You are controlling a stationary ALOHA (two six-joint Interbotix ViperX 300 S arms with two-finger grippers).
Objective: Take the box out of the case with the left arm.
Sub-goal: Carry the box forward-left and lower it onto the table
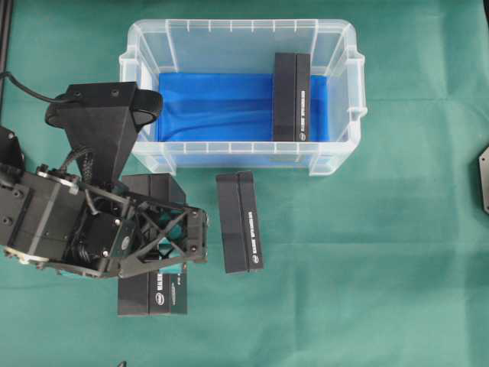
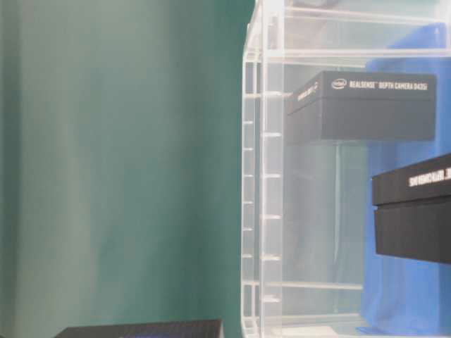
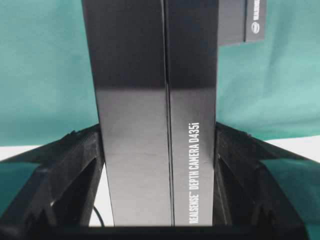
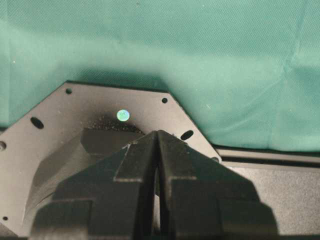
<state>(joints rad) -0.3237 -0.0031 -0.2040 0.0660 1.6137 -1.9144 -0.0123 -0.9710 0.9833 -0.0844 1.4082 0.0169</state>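
Reading "REALSENSE DEPTH CAMERA D435i", the box (image 3: 160,125) sits clamped between left jaws; right jaws closed.

My left tool (image 1: 164,256), an open-frame black head with teal pads, is clamped on a long black cardboard box (image 3: 157,125) printed "RealSense Depth Camera D435i", holding it out over the green worktop (image 1: 382,267) below the case. The large clear plastic rectangular case (image 1: 145,46), ribbed at the rim and lined with blue cloth, holds another black box (image 1: 292,97) at its right end.
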